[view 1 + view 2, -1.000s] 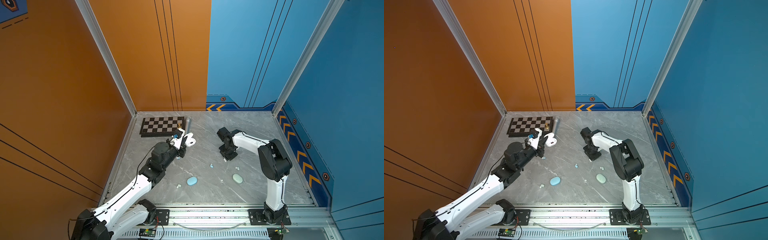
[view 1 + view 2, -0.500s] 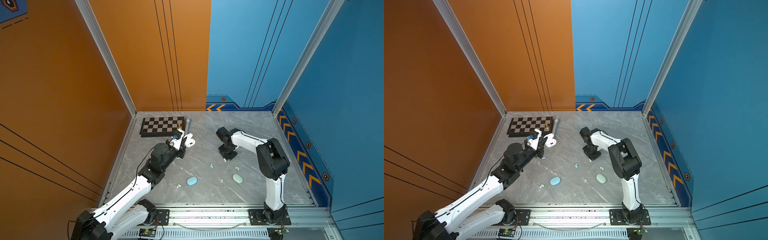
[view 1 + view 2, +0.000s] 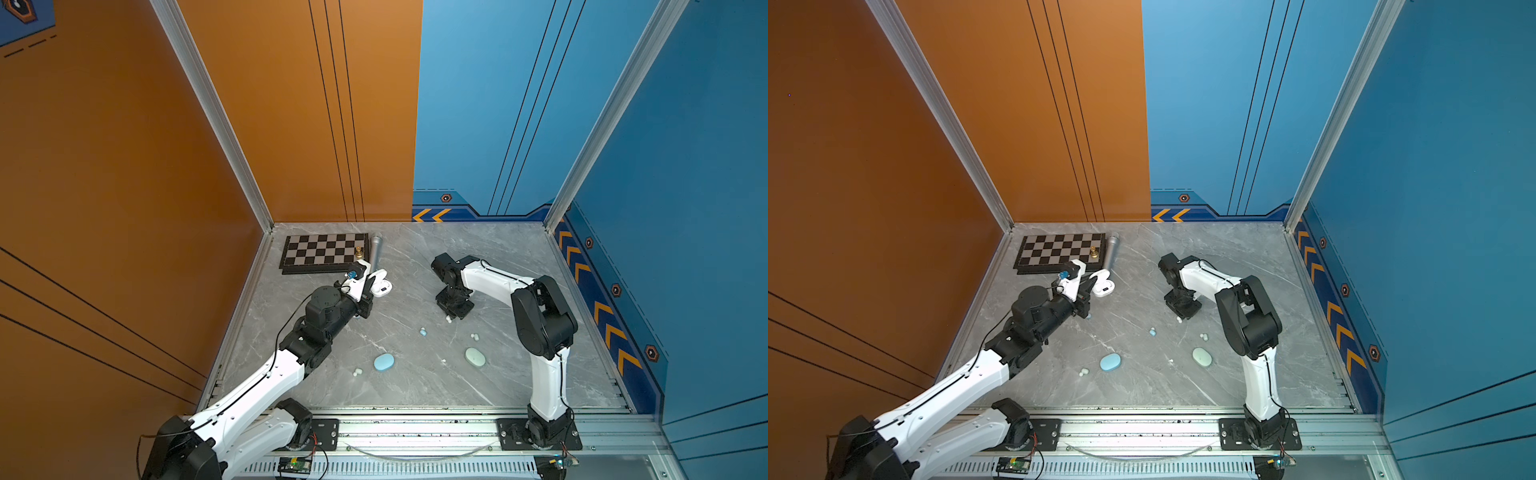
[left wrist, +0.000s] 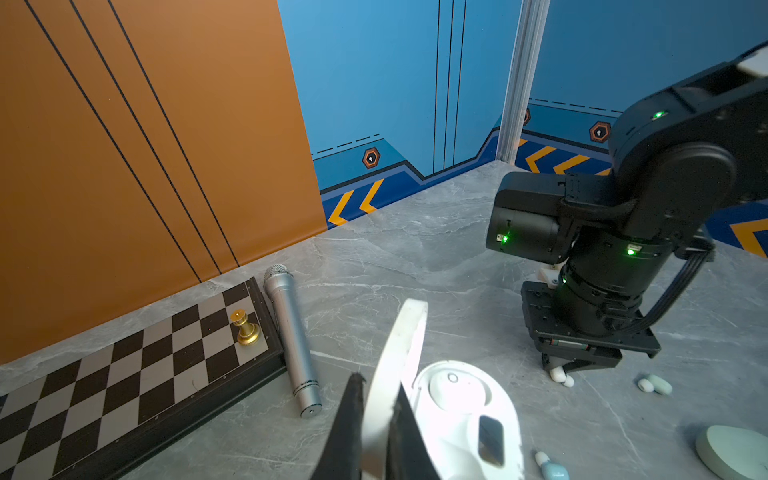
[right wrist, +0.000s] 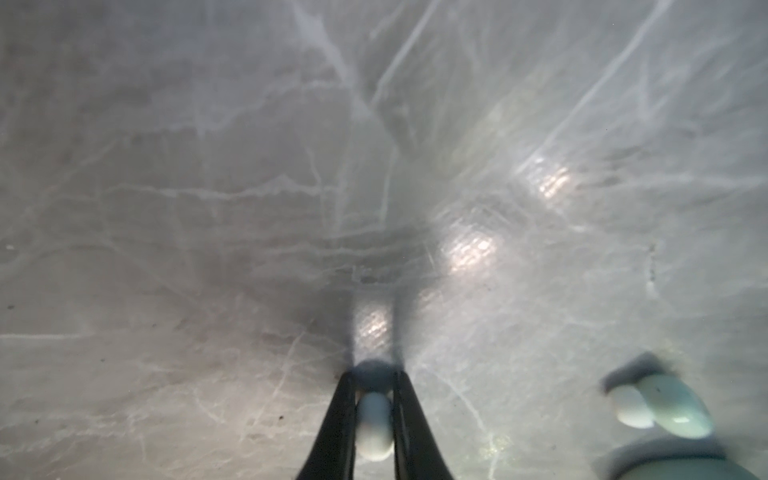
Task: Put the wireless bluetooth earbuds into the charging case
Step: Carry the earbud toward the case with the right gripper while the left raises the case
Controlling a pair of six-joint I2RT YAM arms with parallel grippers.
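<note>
As I look on from the front rail, what changed: the right tool (image 5: 374, 395) has drawn its jaws in over the last second. They now press on both flanks of a white earbud (image 5: 374, 426) lying on the grey surface (image 3: 415, 386).
Right tool: closed around that white earbud, tips down at the surface; as far as I can tell the bud is not lifted yet.
Left tool (image 4: 378, 411): clamped on the raised lid (image 4: 405, 340) of the white charging case (image 4: 457, 411), the same as a second ago. The case is held open in the air, well above the surface.
Where the bud is: right under the right tool and well apart from the open case, across the middle of the surface in both top views.
Case interior: a dark pocket shows in the left wrist view; whether a bud already sits inside I cannot tell.
Other buds: a light blue bud (image 3: 423, 331), a pale green pair (image 3: 474, 336) near the closed green case (image 3: 475, 357), and another pale pair (image 3: 356, 372) by the closed blue case (image 3: 383, 362).
What it means: the pick looks made, so I'd judge a lift and a carry across to the open case come next, with the left arm keeping the lid up for it.
Risk: a bud this small, smooth and rounded could squirt out of the tips or twist in the grip, and it will need to sit the right way round to seat in the pocket.
</note>
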